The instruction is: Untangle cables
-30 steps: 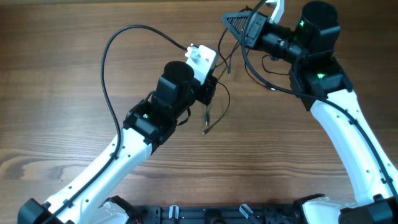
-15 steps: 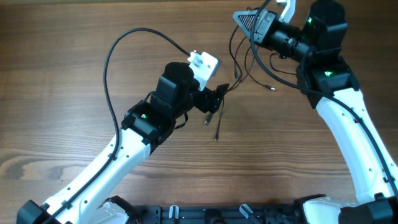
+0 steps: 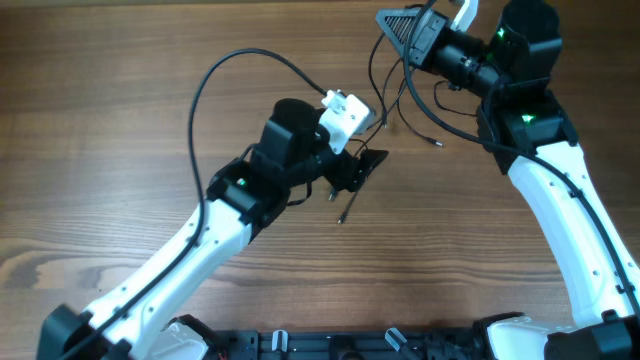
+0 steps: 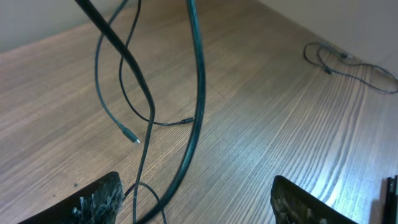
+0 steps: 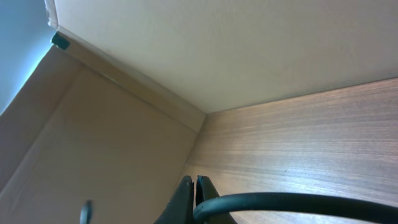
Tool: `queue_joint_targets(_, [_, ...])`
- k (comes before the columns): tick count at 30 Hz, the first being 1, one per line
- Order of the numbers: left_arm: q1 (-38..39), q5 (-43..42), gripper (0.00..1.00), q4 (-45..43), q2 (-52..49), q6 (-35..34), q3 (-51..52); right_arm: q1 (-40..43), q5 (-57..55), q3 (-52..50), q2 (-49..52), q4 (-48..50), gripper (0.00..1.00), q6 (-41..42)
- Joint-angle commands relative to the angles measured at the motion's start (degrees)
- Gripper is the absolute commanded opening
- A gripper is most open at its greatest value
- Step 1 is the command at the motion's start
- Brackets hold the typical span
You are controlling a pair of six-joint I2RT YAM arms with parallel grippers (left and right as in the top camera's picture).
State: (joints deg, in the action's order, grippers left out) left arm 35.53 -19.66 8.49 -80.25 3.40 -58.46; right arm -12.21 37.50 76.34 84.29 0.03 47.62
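Thin dark cables [image 3: 383, 100] hang in loose strands from my right gripper [image 3: 390, 25], which is raised at the back right and shut on them. In the right wrist view the shut fingers [image 5: 186, 193] pinch a black cable [image 5: 280, 202]. One strand ends in a plug [image 3: 437, 142] and another trails to the table [image 3: 342, 215]. My left gripper [image 3: 357, 170] sits just below the hanging strands, open. In the left wrist view the cables [image 4: 134, 68] drop between its wide-apart fingers [image 4: 99, 199], and neither finger clamps them.
The left arm's own thicker black cable [image 3: 215, 90] loops over the wooden table [image 3: 100, 150]. A white camera mount [image 3: 346, 111] sits on the left wrist. Another thin strand [image 4: 348, 62] lies on the table far off in the left wrist view.
My left gripper opened and let go of the cables, then shifted right. The right gripper moved a little to the right, still holding the strands. The loose end swung slightly.
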Motion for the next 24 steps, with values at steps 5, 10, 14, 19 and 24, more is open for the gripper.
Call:
queue_joint_targets(5, [0.3,-1.3,0.04,-0.8,-7.1,0.9,-0.1,-0.2,1.3,0.3,0.7,-1.6,0.04,-1.4])
queue_joint_targets(10, [-1.4,2.4,0.04,4.0,1.5,0.8,-0.1,2.7,-4.7,0.2,0.7,-10.1,0.04,-3.4])
queue_joint_targets(14, [-9.1,14.6,0.04,18.1,19.1,0.9,-0.1,13.9,-3.1,0.2,0.7,-14.0,0.04,-2.6])
queue_joint_targets(19, [-23.8,17.8,0.04,26.0,33.6,0.9,-0.1,31.6,9.9,0.2,0.7,-15.3,0.04,-2.6])
queue_joint_targets(24, [-38.1,17.8,0.04,30.0,37.5,0.9,0.0,53.3,20.7,0.2,0.7,-17.5,0.04,-2.7])
